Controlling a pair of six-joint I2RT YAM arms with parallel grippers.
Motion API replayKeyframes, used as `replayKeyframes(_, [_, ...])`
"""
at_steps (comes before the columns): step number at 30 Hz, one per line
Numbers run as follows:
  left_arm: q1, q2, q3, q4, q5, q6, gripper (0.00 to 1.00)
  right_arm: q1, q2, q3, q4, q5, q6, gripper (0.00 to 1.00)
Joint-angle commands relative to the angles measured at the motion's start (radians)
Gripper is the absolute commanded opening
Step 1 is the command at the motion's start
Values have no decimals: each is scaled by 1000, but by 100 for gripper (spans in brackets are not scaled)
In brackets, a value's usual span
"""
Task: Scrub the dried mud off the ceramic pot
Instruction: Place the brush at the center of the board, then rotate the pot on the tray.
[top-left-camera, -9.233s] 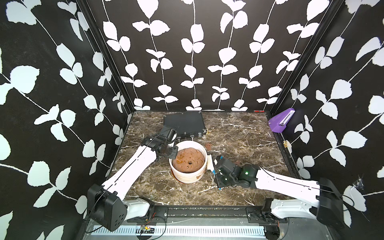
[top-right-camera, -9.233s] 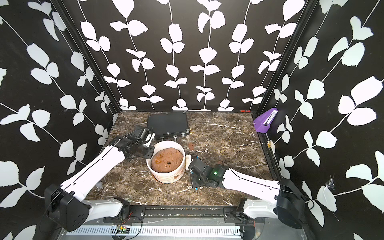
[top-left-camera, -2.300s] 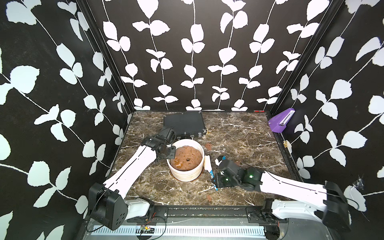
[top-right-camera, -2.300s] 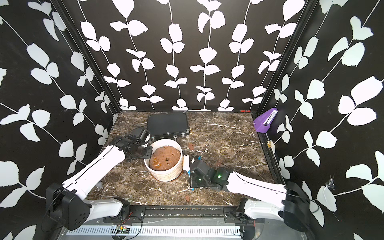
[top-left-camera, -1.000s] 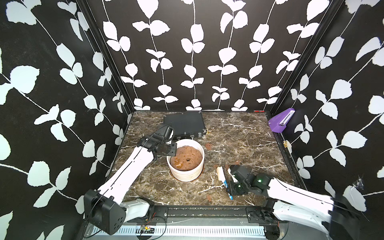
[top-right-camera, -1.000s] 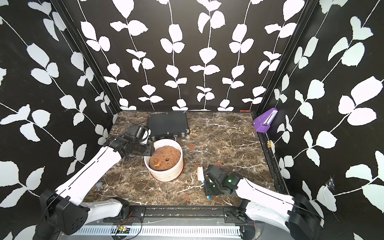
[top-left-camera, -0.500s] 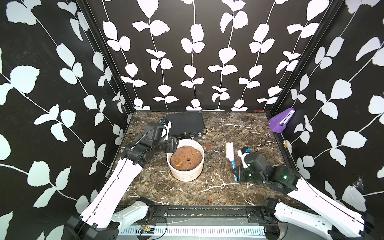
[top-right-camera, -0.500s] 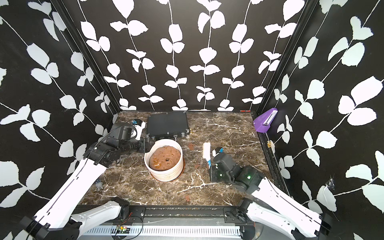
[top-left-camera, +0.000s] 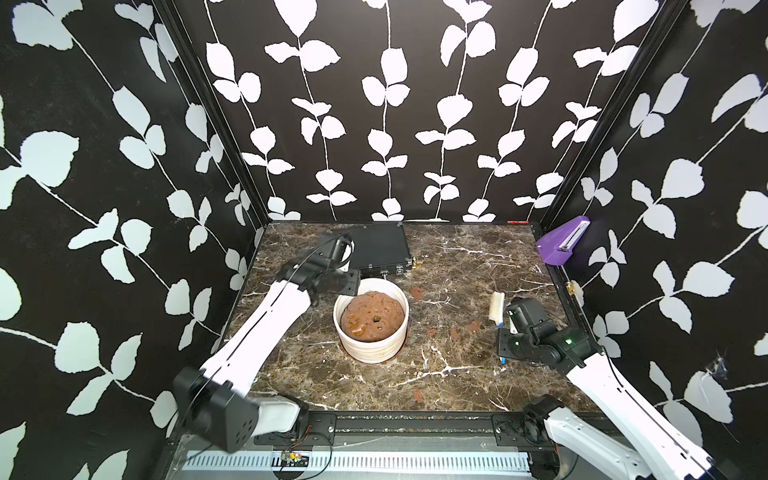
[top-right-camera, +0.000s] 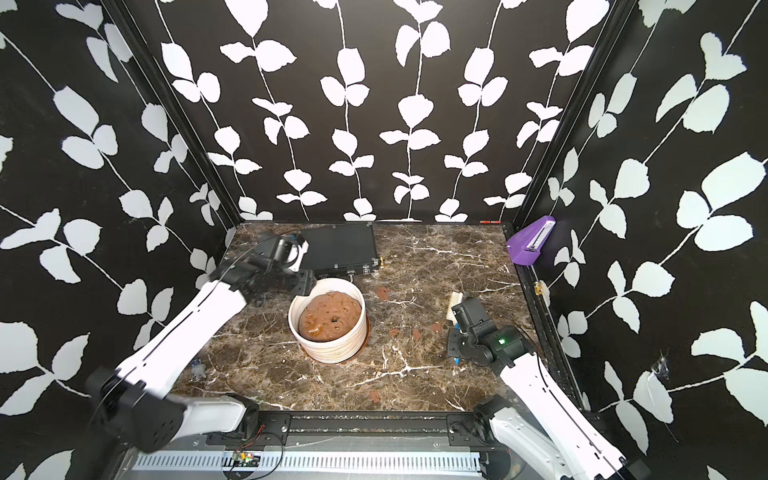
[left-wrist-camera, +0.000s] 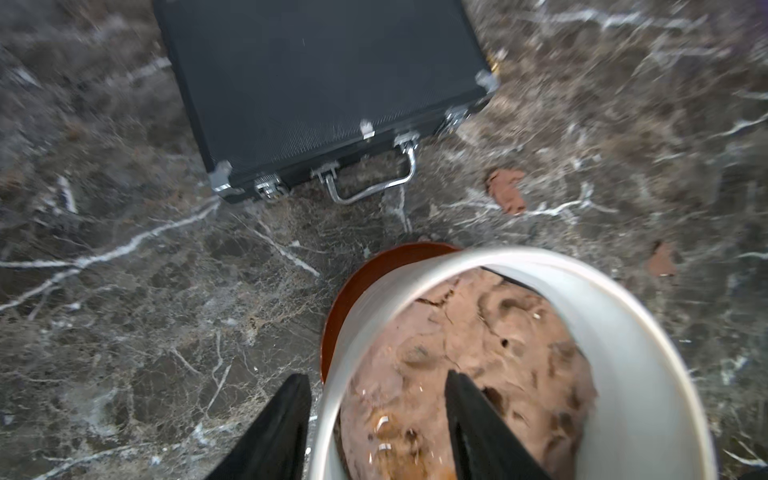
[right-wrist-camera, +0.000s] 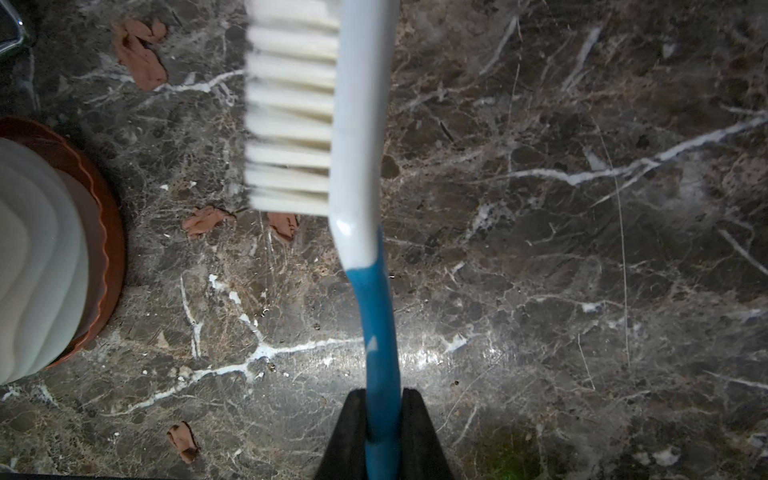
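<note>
Between strokes, we judge: the ceramic pot stands midway on the surface, our left pincer astride its rim, jaws parted, gripping nothing; our right pincer clenches the brush near the right edge. Next, pinch the rim, bring bristles to the wall.

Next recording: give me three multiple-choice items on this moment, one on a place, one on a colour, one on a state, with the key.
1. Where does the black case lie relative to the ceramic pot?
A. behind it, toward the back wall
B. in front of it
C. on top of it

2. What colour is the brush handle where it is gripped?
A. red
B. blue
C. black

3. What is the right claw doing?
A. open, empty
B. shut on the pot's rim
C. shut on the brush

Key:
1 A, both top views show the case beyond the pot.
2 B, the right wrist view shows blue between the jaws.
3 C, the jaws pinch the handle.
</note>
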Motion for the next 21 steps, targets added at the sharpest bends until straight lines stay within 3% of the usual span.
replayKeyframes(1, [1,26,15,-33,-84,9,57,-50,-1,-23,53,-94,-14,0])
replayKeyframes(5, [1,55,-5,-11,-112,14,59,-63,10,-52,89,-133,8,0])
replayKeyframes(7, [1,67,-19,-2,-97,11,55,-64,0,-61,95,-137,12,0])
replayKeyframes(9, [1,76,-27,-5,-80,2,45,-64,-7,-63,92,-135,15,0])
replayKeyframes(14, [1,51,-44,-36,-72,-47,8,-98,4,-118,118,-164,51,0])
replayKeyframes(17, [1,3,-71,-47,-68,-85,0,-122,25,-150,134,-167,81,0])
replayKeyframes(21, [1,-63,-121,-38,-25,-134,0,-133,31,-190,160,-160,120,0])
